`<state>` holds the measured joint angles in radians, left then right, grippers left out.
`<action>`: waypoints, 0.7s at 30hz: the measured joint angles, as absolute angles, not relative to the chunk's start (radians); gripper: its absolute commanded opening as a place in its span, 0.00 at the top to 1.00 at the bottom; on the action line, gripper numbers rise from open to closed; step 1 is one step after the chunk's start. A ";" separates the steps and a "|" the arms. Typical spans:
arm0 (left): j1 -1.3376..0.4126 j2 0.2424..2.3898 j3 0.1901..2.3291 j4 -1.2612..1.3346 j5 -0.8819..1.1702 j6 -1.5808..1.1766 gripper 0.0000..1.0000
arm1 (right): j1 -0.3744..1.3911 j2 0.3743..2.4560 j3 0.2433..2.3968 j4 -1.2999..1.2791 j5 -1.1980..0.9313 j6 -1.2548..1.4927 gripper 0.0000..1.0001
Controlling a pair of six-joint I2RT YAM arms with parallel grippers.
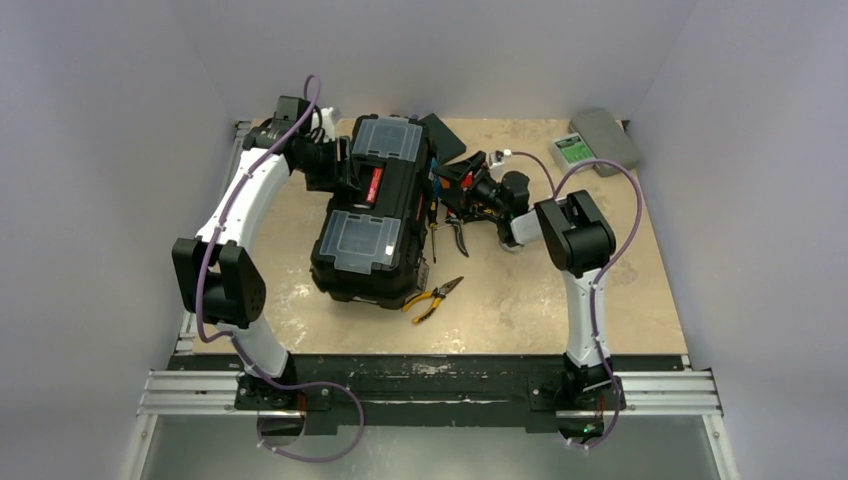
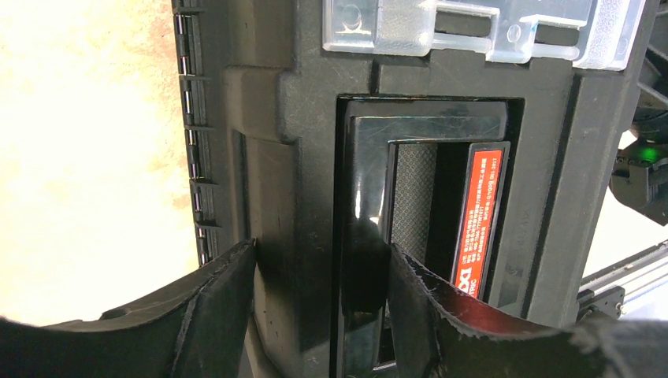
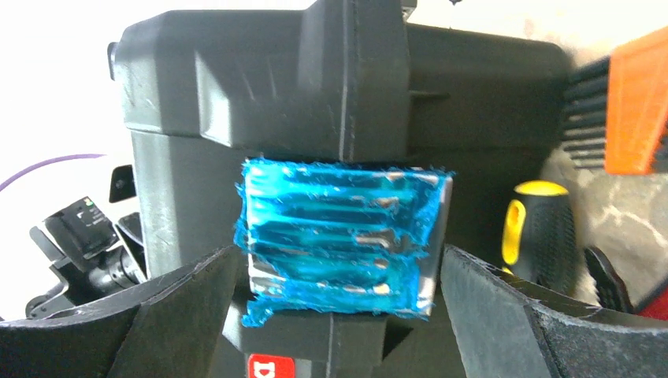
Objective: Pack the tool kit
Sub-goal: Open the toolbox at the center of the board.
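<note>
The tool kit's black toolbox (image 1: 375, 215) lies mid-table with its two clear-lidded compartments facing up. My left gripper (image 1: 335, 170) reaches it from the far left. In the left wrist view this gripper (image 2: 321, 268) is shut on a black ridge of the lid and one side of the glossy handle (image 2: 366, 181), beside the red label (image 2: 480, 213). My right gripper (image 1: 450, 185) is at the box's right side. In its wrist view it (image 3: 340, 260) stands open around the blue-filmed metal latch (image 3: 343, 228), a gap on each side. Yellow-handled pliers (image 1: 432, 298) lie near the box's front corner.
More pliers (image 1: 458, 235) and a screwdriver (image 1: 433, 235) lie between the toolbox and the right arm. A yellow-and-black handle (image 3: 543, 232) and an orange part (image 3: 638, 102) show right of the latch. A small flat black box (image 1: 442, 135) and a grey case (image 1: 603, 140) with a green-labelled device (image 1: 572, 149) sit at the back.
</note>
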<state>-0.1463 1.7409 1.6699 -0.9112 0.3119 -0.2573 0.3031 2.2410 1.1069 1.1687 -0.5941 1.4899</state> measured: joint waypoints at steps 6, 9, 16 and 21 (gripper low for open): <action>-0.146 1.741 1.670 -0.911 0.315 -0.251 0.44 | 0.306 2.282 1.154 1.198 -0.596 1.536 0.01; -0.146 1.741 1.670 -0.911 0.315 -0.250 0.44 | 0.308 2.313 1.179 1.215 -0.599 1.574 0.01; -0.146 1.741 1.670 -0.911 0.318 -0.245 0.45 | 0.329 2.328 1.206 1.217 -0.603 1.609 0.01; -0.146 1.741 1.670 -0.911 0.318 -0.242 0.46 | 0.332 2.336 1.225 1.214 -0.617 1.634 0.23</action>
<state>-0.1463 1.7409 1.6699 -0.9112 0.3183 -0.2424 0.3325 2.3356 1.2247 1.2140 -0.6167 1.6337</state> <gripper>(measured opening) 0.555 0.924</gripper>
